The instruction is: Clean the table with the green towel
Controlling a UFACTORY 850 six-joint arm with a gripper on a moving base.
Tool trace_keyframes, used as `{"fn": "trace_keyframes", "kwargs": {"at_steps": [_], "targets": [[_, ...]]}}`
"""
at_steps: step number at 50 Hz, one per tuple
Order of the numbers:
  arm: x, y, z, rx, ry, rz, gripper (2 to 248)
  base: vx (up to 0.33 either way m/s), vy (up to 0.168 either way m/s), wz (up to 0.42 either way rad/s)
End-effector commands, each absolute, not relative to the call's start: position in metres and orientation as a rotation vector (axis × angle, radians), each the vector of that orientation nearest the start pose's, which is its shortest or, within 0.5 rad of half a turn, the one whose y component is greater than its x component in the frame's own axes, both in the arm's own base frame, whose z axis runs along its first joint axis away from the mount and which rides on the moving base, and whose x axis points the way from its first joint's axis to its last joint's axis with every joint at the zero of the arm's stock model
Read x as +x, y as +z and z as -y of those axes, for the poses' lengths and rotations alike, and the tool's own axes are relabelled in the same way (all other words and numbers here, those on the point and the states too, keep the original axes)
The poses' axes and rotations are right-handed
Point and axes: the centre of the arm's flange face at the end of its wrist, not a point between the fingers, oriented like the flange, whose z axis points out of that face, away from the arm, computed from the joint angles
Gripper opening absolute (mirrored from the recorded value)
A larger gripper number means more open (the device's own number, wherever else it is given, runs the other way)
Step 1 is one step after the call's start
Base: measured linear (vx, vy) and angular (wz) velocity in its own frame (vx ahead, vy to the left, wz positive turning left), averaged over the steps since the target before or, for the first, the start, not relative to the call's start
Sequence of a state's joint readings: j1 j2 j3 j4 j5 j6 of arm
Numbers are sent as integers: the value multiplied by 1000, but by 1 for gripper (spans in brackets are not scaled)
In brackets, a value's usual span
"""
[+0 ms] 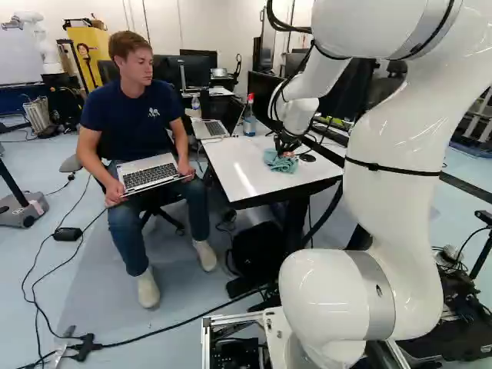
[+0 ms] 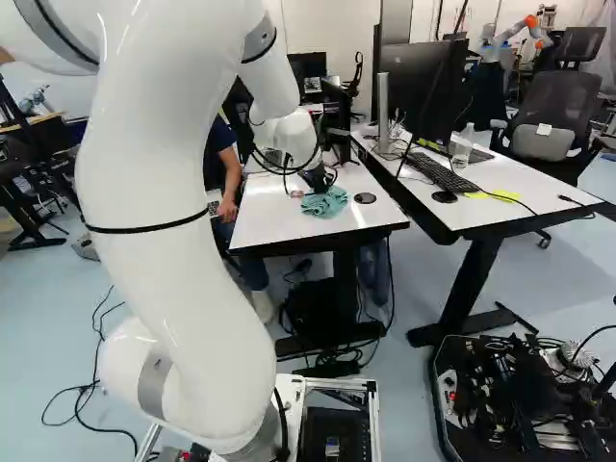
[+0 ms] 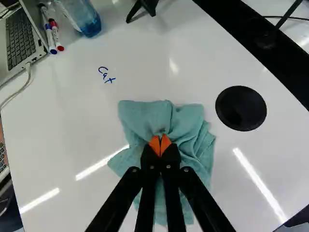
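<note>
My gripper point(image 1: 287, 146) reaches down to the green towel point(image 1: 280, 164) on the white table point(image 1: 232, 163). In the wrist view the gripper point(image 3: 160, 146) has its orange pads together over the middle of the crumpled towel point(image 3: 145, 116), shut on a bunched bit of cloth whose creases run to the fingertips. The rest of the towel lies rumpled around and beneath the fingers. Blue handwriting point(image 3: 106, 76) marks the table top ahead of the towel.
A round black disc point(image 3: 241, 108) lies beside the towel. Farther off are a laptop point(image 3: 19, 41), markers point(image 3: 54, 36) and a blue bottle point(image 3: 84, 18). A second desk point(image 2: 481, 207) adjoins. Someone sits beside the table with another laptop point(image 1: 150, 175). Another robot point(image 1: 38, 38) stands behind.
</note>
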State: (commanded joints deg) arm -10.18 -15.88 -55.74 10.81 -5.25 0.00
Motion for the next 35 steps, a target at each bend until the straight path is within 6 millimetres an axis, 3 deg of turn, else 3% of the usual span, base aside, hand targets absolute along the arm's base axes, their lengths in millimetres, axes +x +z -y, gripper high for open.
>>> {"fn": "trace_keyframes", "kwargs": {"at_steps": [22,35], "targets": [[523,434,132,-2932,-933,-644,22,0,0,0],[531,434,154,-2927,-946,-698,22,0,0,0]]}}
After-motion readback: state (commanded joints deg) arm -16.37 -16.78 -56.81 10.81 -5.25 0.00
